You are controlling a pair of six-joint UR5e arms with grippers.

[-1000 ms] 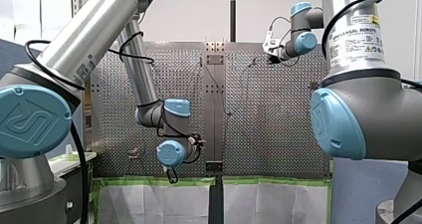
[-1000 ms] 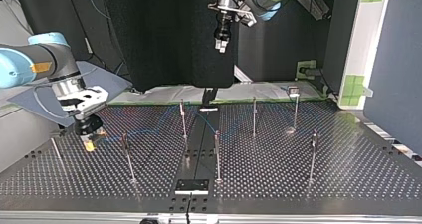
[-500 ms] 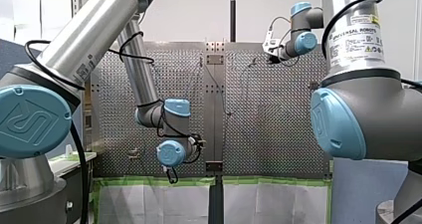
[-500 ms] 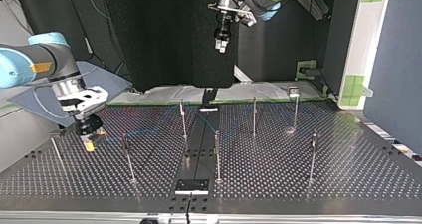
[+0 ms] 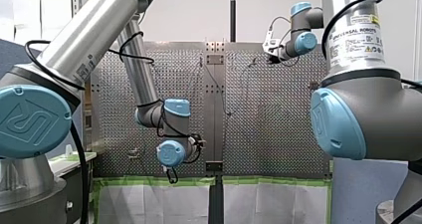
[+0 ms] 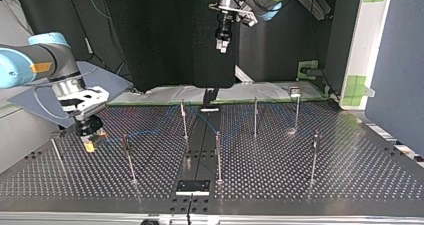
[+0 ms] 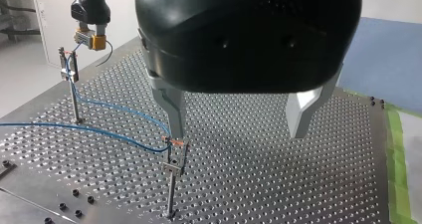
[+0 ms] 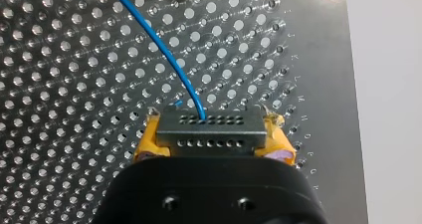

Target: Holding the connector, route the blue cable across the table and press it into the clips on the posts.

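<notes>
Connector [image 8: 211, 129] clamped in my R gripper [image 6: 90, 140]; L gripper [image 7: 238, 133] wide open, empty. Routing step: blue cable [image 8: 160, 46] needs taut pull, then press into nearest clip [image 7: 68, 73].

Grey multi-hole connector [image 8: 210, 132] gripped level, blue cable [image 8: 169, 55] sagging between two upright posts [image 7: 170, 189]

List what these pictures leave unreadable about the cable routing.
Top view: the thin blue cable is too faint to tell which metal posts it is clipped to.
Front view: cable and posts are too small against the perforated table.
Right wrist view: the black body of my right gripper covers the lower end of the grey perforated connector.
Left wrist view: one finger of my left gripper overlaps the nearest clip, hiding the cable's seating.
</notes>
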